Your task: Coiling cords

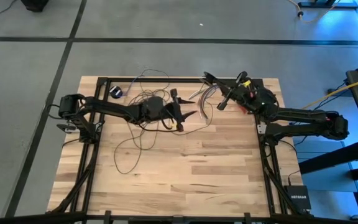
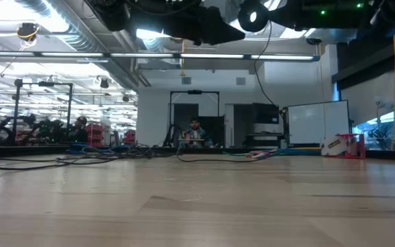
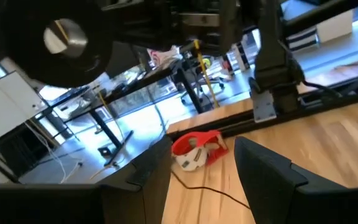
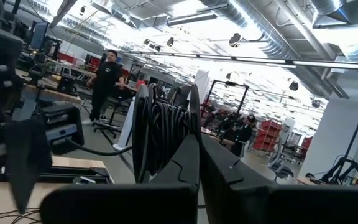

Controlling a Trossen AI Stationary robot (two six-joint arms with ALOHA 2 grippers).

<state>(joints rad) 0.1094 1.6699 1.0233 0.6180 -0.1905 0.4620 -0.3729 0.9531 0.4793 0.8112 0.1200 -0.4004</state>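
The cords point(image 1: 138, 124) are a thin dark wire lying in loose loops on the far left part of the wooden table point(image 1: 191, 180). They end in a small black puck point(image 1: 116, 92) near the far edge. My left gripper point(image 1: 188, 115) hovers level over the loops' right side, open; in its wrist view one strand point(image 3: 207, 188) lies on the wood under the open gripper point(image 3: 204, 168). My right gripper point(image 1: 211, 79) is raised near the far edge, shut, with a dark coil point(image 4: 160, 130) at its fingers. My right gripper point(image 4: 197, 109) carries several turns of the cord point(image 4: 157, 134), which lie side by side on a small reel held at the tips of its shut fingers. The fingers slant upward, and the coil is lifted clear of the table.
A short bundle of multicoloured wires point(image 1: 202, 94) lies just below my right gripper. A yellow cable point(image 1: 334, 93) runs off at the right. A red-and-white roll point(image 3: 194, 151) sits at the table's edge. The near half is bare wood. People point(image 4: 107, 74) stand in the room beyond.
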